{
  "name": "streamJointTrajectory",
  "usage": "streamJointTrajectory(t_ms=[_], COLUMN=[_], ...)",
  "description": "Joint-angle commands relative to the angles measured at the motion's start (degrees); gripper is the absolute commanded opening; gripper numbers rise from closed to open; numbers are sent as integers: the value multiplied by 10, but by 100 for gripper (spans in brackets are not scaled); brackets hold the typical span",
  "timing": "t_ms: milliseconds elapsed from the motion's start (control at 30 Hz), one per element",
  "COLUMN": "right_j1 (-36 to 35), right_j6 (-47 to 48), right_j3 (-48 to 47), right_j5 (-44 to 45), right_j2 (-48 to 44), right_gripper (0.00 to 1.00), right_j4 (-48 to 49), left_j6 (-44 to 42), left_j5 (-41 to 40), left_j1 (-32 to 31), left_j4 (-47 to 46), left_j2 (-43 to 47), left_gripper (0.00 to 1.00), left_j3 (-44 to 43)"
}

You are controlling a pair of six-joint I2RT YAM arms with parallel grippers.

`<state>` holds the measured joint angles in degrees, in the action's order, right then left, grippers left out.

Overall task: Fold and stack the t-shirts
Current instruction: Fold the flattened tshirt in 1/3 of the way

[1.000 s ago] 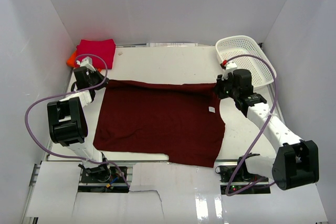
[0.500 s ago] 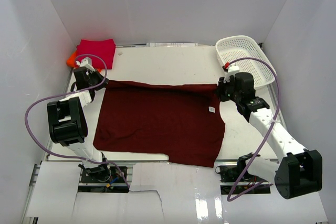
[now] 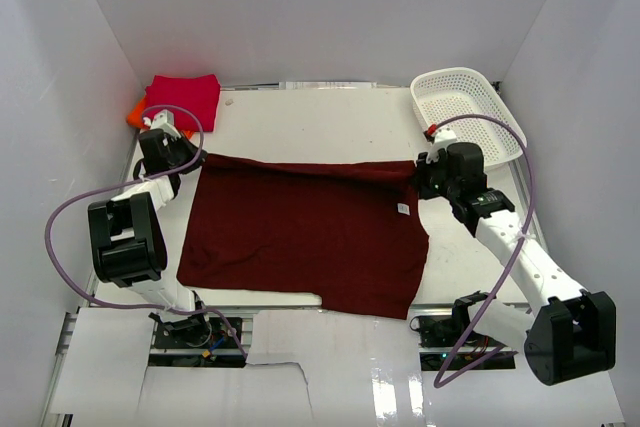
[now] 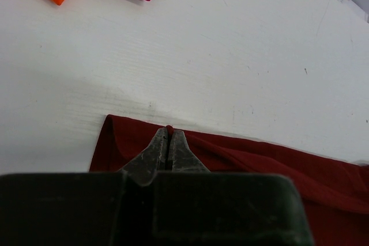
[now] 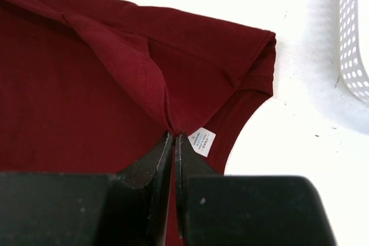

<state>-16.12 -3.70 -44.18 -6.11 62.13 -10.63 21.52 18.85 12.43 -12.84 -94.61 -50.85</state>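
Large dark maroon cotton t-shirt (image 3: 300, 237) is spread flat on the white table (image 3: 320, 122), its long axis running left to right. The near hem hangs just over the table's near edge.

Left gripper (image 4: 168, 136) is seen at the shirt's far-left corner, fingers pressed together on a small nub of maroon cloth at the far edge.

Right gripper (image 5: 174, 136) is seen at the far-right end, fingers clenched on a raised ridge of the same cloth, just beside the small white neck label (image 5: 202, 140).

From both sets of fingertips the body of the shirt lies toward the arm bases. The held far edge is stretched between the two grippers, so each arm is nearer its own corner.

Judged step: the far edge is to be carried over toward the near hem, both ends moved together.

Bright crimson-red folded shirt (image 3: 185, 97) and orange folded shirt (image 3: 135, 115) are noted at the far-left corner, touching each other, well apart from the white plastic mesh basket (image 3: 470, 112) at far right.
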Motion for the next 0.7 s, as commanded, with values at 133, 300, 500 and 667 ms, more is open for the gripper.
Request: streamJointTrajectory(t_ms=[133,300,500,667], right_j1=[-7,-8,-8,-8], right_j6=[-9,-16,-30,-44], right_j3=[10,16,3,-11], right_j5=[5,7,9,-8], right_j2=[-2,9,31,53], right_gripper=[8,8,8,8], right_j4=[-14,-18,-54,-84], left_j6=[6,13,9,-2], left_j5=[13,12,7,-1], left_j1=[4,4,4,4], left_j4=[4,12,47,79], left_j2=[32,35,36,29], left_gripper=[0,0,0,0], left_j3=[13,26,24,12])
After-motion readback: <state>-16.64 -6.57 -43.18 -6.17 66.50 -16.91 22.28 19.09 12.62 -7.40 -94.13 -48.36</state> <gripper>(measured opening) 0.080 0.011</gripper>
